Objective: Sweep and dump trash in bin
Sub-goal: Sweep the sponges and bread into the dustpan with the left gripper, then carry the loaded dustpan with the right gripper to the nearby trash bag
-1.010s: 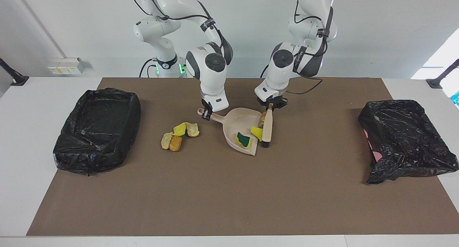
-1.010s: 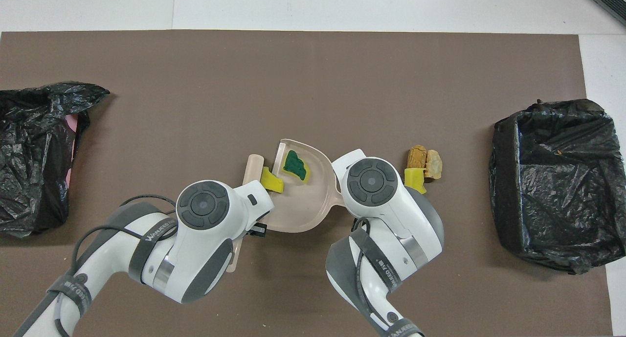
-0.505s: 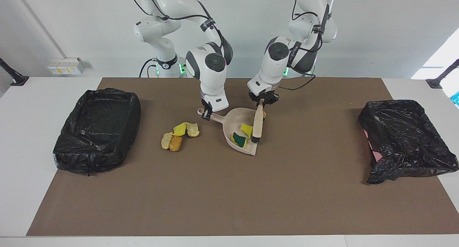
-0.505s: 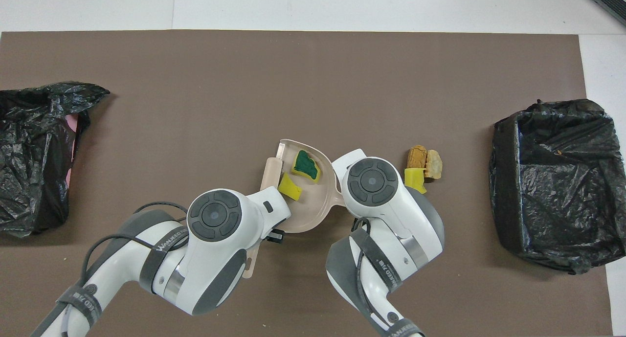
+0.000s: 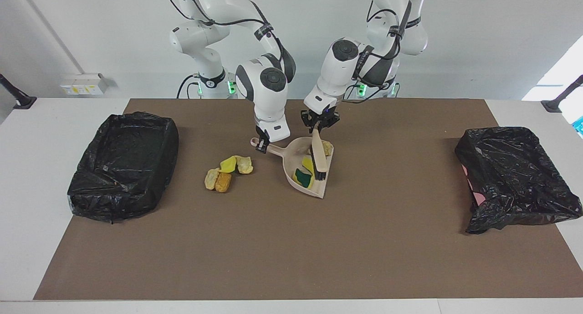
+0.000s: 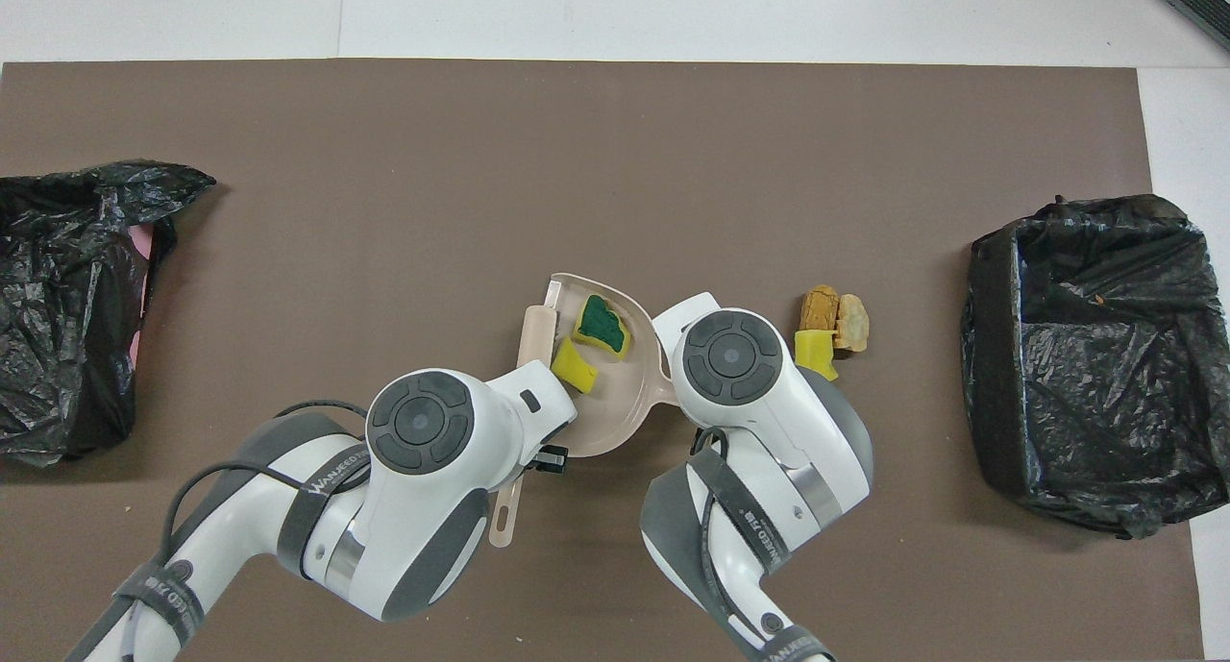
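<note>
Facing view: left gripper [image 5: 319, 128] clamped on beige hand brush [image 5: 318, 155], right gripper [image 5: 261, 145] clamped on beige plastic dustpan [image 5: 297, 155] handle. Sponge scraps [image 5: 304, 172] in pan; second pile [image 5: 227, 172] beside, toward right arm's end. Keep pan lip flat, sweep slowly.

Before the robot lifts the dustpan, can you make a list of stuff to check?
1. Right hand shut on the dustpan handle: ok.
2. Left hand shut on the brush: ok.
3. Sponge pieces and tan lump inside the dustpan: ok.
4. All trash swept up: not ok; a scrap pile lies on the mat, toward the right arm's end.
5. Brush out of the dustpan: not ok; its bristles are over it.
6. Open bin ready: ok.
</note>
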Controlling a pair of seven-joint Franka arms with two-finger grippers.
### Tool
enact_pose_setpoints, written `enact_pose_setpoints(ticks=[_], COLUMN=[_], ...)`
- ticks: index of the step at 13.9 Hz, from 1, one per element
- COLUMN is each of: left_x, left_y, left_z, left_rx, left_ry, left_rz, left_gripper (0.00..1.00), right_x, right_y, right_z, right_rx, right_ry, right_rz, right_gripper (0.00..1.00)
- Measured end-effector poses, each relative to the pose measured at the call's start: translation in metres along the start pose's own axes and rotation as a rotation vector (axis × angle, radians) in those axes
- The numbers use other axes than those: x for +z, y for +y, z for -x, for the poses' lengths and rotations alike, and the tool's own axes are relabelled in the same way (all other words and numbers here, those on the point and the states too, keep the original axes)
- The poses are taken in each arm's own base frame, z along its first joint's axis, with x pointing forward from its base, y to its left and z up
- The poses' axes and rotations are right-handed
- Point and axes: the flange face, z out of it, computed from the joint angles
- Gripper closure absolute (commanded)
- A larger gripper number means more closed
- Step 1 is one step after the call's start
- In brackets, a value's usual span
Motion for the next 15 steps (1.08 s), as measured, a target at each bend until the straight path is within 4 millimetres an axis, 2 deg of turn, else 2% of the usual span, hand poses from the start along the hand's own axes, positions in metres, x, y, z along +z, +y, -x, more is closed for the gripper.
enact_pose_setpoints(ticks=[2,5,7,8,9,11,13,15], left_x=[-0.009,-0.01,-0.009,-0.009,-0.007,-0.004,0.003,0.01], left_y=[-0.016,-0.056,-0.079,-0.089,-0.098,-0.11,-0.117,-0.113], left_z=[-0.02,-0.043,-0.052,-0.054,-0.054,-0.047,-0.03,-0.007], left_rx=[-0.072,-0.148,-0.178,-0.175,-0.156,-0.127,-0.113,-0.081], left_ry=[0.012,-0.027,-0.059,-0.081,-0.107,-0.142,-0.161,-0.176], left_rz=[0.006,-0.042,-0.083,-0.102,-0.122,-0.141,-0.155,-0.17], left_gripper=[1.0,1.0,1.0,1.0,1.0,1.0,1.0,1.0], right_x=[0.0,-0.002,-0.016,-0.03,-0.048,-0.091,-0.135,-0.161], right_y=[0.0,0.007,0.024,0.032,0.043,0.069,0.096,0.112], right_z=[0.0,0.005,0.021,0.033,0.051,0.105,0.181,0.266], right_rx=[0.0,0.014,0.054,0.073,0.086,0.094,0.126,0.179], right_ry=[0.0,0.003,0.01,0.014,0.017,0.027,0.045,0.061], right_rz=[0.0,0.001,0.002,0.001,-0.003,-0.013,-0.022,-0.033], right_gripper=[1.0,1.0,1.0,1.0,1.0,1.0,1.0,1.0])
